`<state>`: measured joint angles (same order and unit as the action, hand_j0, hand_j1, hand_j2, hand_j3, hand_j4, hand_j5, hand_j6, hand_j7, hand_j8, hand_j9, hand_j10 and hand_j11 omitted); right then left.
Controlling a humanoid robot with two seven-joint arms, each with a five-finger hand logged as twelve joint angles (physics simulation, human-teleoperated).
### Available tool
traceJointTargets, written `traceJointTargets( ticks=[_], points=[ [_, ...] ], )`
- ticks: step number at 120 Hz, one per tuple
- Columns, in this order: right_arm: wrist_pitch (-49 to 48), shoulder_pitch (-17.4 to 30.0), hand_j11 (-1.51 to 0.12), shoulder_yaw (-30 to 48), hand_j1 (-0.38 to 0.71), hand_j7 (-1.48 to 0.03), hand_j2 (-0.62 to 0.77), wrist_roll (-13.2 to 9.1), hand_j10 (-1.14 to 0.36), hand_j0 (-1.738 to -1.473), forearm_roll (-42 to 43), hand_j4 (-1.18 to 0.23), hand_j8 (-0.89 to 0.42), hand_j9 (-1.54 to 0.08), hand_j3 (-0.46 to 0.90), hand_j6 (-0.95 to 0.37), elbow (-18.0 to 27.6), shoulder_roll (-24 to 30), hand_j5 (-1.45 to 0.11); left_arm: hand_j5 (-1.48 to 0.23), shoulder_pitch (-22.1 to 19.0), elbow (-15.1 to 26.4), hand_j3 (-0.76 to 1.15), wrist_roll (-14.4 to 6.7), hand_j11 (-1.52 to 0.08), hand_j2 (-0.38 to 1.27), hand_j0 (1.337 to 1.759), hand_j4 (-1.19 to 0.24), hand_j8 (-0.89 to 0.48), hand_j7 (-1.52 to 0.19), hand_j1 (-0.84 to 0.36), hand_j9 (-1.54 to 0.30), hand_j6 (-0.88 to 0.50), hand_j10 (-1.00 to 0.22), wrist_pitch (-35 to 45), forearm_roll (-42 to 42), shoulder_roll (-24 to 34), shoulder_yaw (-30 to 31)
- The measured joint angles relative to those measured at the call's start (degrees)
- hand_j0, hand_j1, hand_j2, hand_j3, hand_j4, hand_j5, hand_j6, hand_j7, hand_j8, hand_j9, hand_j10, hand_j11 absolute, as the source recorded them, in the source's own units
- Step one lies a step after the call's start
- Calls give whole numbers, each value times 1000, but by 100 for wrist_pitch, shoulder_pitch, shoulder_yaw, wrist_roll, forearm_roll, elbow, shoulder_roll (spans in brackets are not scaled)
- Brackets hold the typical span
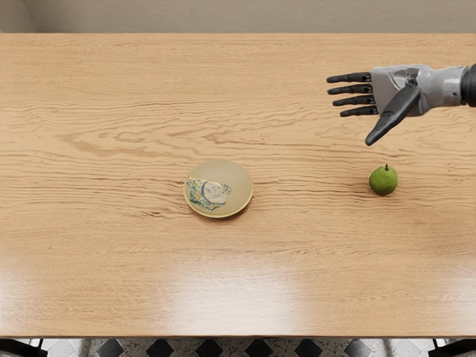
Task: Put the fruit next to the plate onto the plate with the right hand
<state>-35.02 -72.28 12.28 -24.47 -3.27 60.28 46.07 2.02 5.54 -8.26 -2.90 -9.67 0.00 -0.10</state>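
A green pear point(383, 180) stands on the wooden table, well to the right of a small beige plate point(232, 178) with a painted pattern. My right hand point(362, 104) reaches in from the right edge and hovers above and behind the pear, apart from it. Its fingers are stretched out straight to the left and the thumb points down toward the pear; it holds nothing. The plate has nothing on it.
The wooden table point(111, 111) fills the view; its front edge runs along the bottom, with a checkered floor below. A wall lies behind the far edge.
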Motion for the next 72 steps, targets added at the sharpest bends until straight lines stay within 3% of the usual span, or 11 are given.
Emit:
traceJointTargets(
  ticks=[52, 72],
  points=[
    [0, 77, 0, -11, -349, 0, 0, -45, 0, -1658, 76, 0, 0, 0, 0, 0, -46, 82, 0, -27, 0, 0, 0, 0, -27, 4, 1658, -21, -21, -27, 325, -27, -21, -21, 0, 0, 0, 0],
    [0, 110, 0, 181, -349, 0, 0, 14, 0, -1658, 1163, 0, 0, 0, 0, 0, -93, 119, 0, -27, 0, 0, 0, 0, -27, 4, 1658, -21, -21, -27, 325, -27, -21, -21, 0, 0, 0, 0]
  ],
)
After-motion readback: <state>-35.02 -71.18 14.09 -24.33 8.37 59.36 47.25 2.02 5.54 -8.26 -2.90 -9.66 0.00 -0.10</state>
